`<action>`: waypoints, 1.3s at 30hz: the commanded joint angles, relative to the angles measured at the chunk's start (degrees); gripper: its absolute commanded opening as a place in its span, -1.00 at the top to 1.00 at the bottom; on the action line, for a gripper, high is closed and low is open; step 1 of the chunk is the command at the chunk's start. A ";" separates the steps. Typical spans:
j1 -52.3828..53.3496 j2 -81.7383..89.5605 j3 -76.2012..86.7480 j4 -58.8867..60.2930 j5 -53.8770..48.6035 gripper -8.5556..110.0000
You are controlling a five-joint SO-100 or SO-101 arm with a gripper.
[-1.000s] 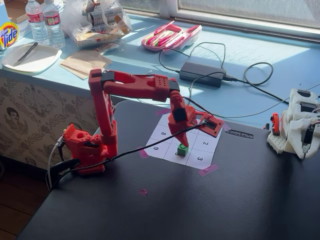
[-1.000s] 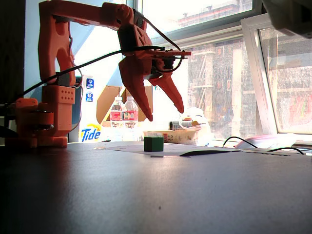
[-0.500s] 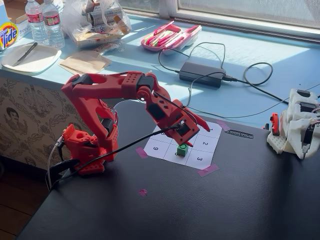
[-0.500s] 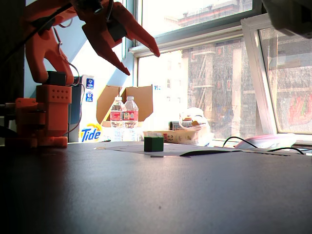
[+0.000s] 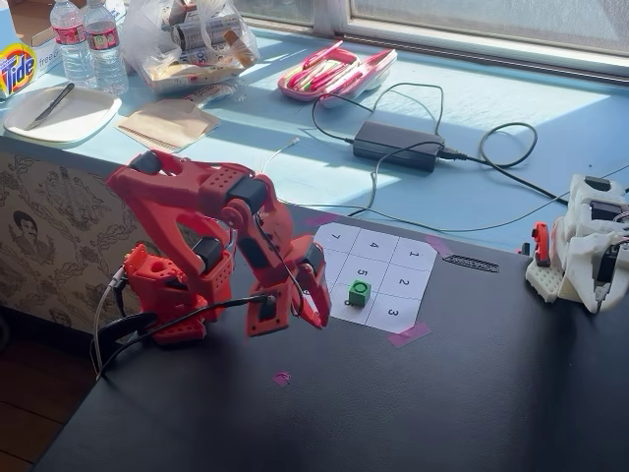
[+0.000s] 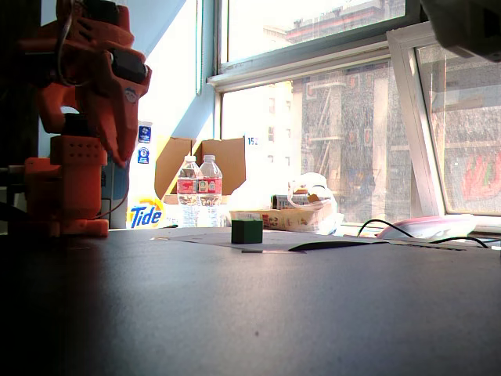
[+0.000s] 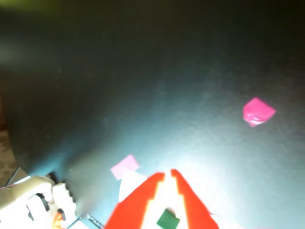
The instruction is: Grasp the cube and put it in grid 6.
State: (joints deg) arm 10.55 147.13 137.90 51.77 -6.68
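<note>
Your arm [image 5: 211,221] sits folded at the bench's left edge in a fixed view, upper links hunched, wrist bent down. Your gripper [image 5: 295,320] points downward, tips well above the bench top. In the wrist view the fingers [image 7: 140,202] nearly meet at their tips, empty.

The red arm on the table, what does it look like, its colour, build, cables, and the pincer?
The arm is bright red plastic with blocky printed segments, holes in the base block, and black motors at the joints. Thin black and pale cables run along it and out at the base. The pincer has two tapered red fingers ending in narrow points. No markings are legible.
</note>
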 commanded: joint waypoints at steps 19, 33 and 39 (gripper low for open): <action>2.02 7.03 22.32 -8.96 5.27 0.86; 1.41 37.00 36.47 -1.14 4.66 0.86; 1.41 41.92 37.62 1.49 4.75 0.86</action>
State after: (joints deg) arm 12.22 188.00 174.29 52.73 -1.58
